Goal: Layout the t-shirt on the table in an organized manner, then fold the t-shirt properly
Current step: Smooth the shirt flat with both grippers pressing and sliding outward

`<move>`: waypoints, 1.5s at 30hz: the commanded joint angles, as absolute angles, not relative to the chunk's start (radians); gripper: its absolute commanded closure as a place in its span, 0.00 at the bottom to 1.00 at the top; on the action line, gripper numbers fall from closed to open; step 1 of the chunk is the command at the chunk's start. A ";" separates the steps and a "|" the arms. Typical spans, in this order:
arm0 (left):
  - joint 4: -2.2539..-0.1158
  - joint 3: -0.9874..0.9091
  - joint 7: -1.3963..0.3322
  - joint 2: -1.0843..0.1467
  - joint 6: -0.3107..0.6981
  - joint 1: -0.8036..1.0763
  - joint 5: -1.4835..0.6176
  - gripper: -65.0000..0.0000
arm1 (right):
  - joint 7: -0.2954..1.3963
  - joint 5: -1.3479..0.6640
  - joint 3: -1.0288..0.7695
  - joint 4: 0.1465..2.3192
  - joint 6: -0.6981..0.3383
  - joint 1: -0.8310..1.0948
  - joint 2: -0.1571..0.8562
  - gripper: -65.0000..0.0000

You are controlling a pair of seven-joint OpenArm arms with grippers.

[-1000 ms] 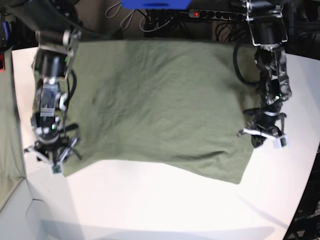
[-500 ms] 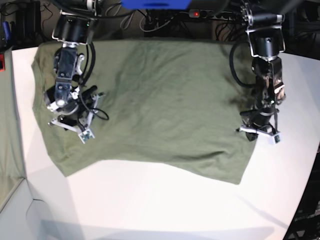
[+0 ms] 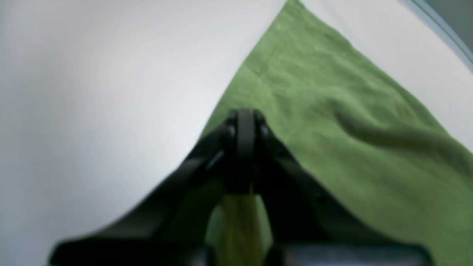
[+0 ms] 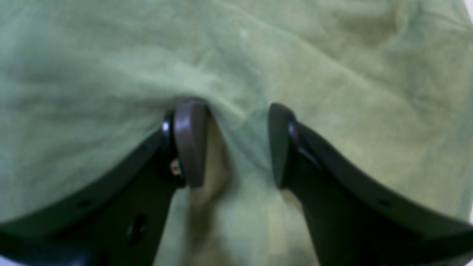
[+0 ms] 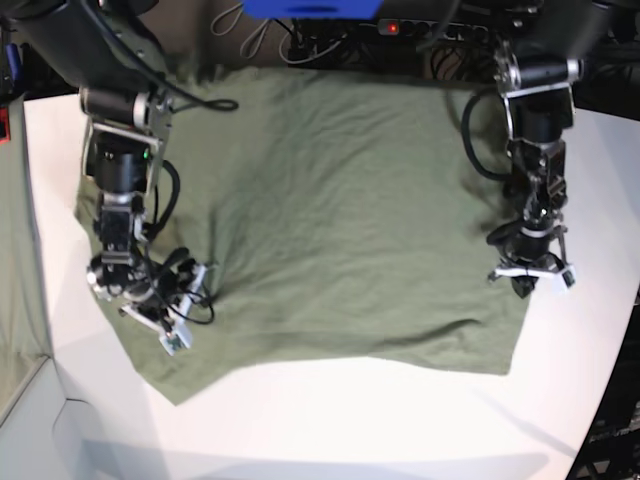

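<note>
The plain olive-green cotton t-shirt (image 5: 330, 210) lay spread over the large white matte table (image 5: 330, 420). The left gripper (image 3: 244, 129) was clamped tight at the shirt's edge, though whether it pinched cloth was unclear. The right gripper (image 4: 231, 144) pressed down on the fabric, jaws apart, straddling a raised fold.

One t-shirt (image 5: 330, 210), olive green, spread under both my hands. One table (image 5: 340, 420), white, beneath it. Two hands: my left hand (image 5: 531, 282) at the shirt's edge, my right hand (image 5: 165, 315) on the cloth. One pale cloth strip (image 5: 15, 260) beyond my right hand.
</note>
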State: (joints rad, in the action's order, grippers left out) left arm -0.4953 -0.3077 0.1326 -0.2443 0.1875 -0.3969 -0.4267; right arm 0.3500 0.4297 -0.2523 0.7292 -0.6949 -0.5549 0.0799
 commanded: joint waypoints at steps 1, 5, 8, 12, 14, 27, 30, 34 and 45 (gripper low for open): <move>-0.463 -0.311 0.110 -0.280 0.147 -0.423 -0.418 1.00 | 0.363 0.461 -0.249 0.702 -0.698 -0.585 0.073 0.61; -0.417 -0.311 0.120 -0.325 0.147 -0.510 -0.418 1.00 | 0.260 0.461 -0.249 0.610 -0.601 -0.664 0.065 0.60; -0.420 -0.311 0.120 -0.338 0.147 -0.556 -0.418 1.00 | 0.213 0.461 -0.249 0.593 -0.489 -0.697 0.064 0.60; -0.475 -0.311 0.114 -0.366 0.147 -0.587 -0.418 1.00 | 0.216 0.461 -0.248 0.604 -0.479 -0.714 0.076 0.60; -0.550 -0.311 0.064 -0.371 0.147 -0.582 -0.426 1.00 | 0.216 0.461 -0.249 0.657 -0.479 -0.696 0.090 0.60; -1.405 -0.404 -0.355 -0.275 0.137 -0.012 -0.478 1.00 | 0.519 0.460 -0.251 1.391 -0.549 -0.237 0.050 0.60; -1.495 -0.472 -0.409 -0.209 0.143 0.108 -0.470 1.00 | 0.590 0.460 -0.251 1.483 -0.633 -0.145 0.031 0.60; -1.495 -0.510 -0.410 -0.179 0.147 0.182 -0.469 1.00 | 0.610 0.460 -0.251 1.529 -0.662 -0.071 0.016 0.60; -1.032 -0.499 -0.407 -0.229 0.147 -0.013 -0.469 1.00 | 0.604 0.461 -0.251 1.463 -0.662 -0.058 0.018 0.60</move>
State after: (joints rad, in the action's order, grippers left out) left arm -1.0428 -0.5034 -0.3191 -0.2249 0.1741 -0.0349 -0.5018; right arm 0.5793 0.4419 -0.2523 1.4609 -0.6579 -0.0555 0.0166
